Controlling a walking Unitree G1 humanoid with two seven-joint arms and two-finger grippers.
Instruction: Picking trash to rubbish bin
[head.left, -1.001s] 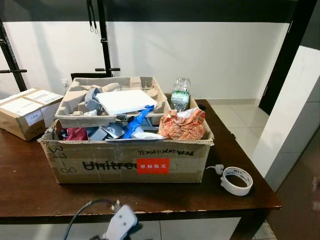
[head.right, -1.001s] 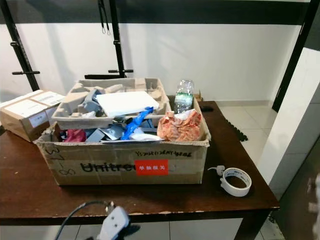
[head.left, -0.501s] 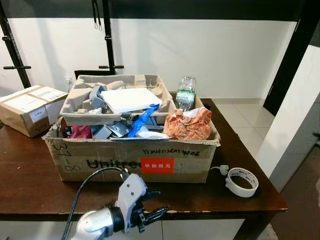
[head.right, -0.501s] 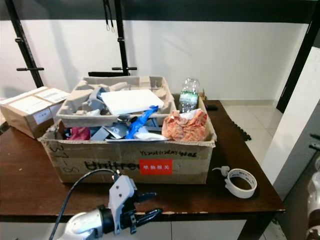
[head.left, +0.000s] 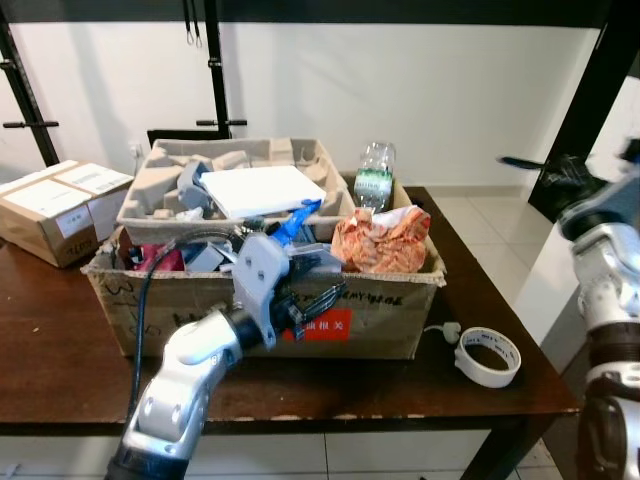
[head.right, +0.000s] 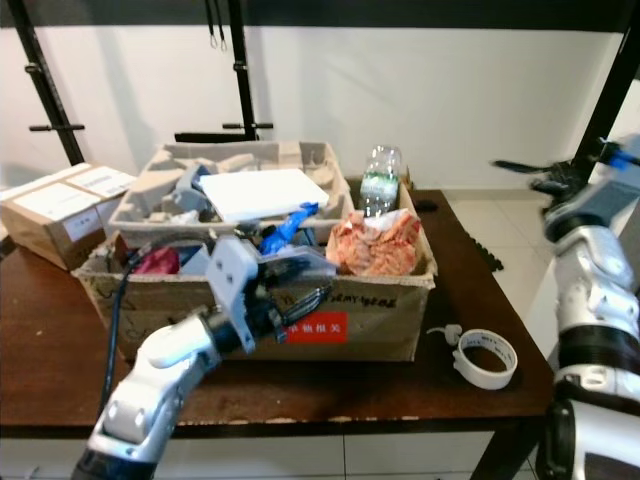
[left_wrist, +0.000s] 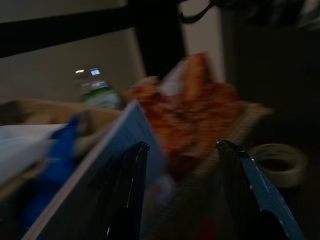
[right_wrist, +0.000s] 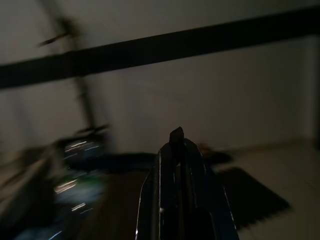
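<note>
A large cardboard box (head.left: 400, 320) full of trash stands on the dark wooden table (head.left: 60, 360). In it lie a crumpled orange wrapper (head.left: 385, 240), a blue wrapper (head.left: 292, 222), a clear plastic bottle (head.left: 373, 178) and a pulp tray (head.left: 150, 190) carrying a white board (head.left: 262, 188). My left gripper (head.left: 325, 280) is open at the box's upper front edge, fingers pointing toward the orange wrapper (left_wrist: 195, 105); nothing is between them. My right gripper (head.left: 515, 162) is raised off the table's right side, shut and blurred in its wrist view (right_wrist: 175, 145).
A roll of white tape (head.left: 490, 357) lies on the table right of the box. A smaller sealed carton (head.left: 50, 205) sits at the far left. Black metal posts (head.left: 213, 60) stand against the white wall behind; tiled floor lies to the right.
My left arm has risen from below the table's front edge to the box's front rim. My right arm has swung up into view at the right. The camera shifted slightly.
</note>
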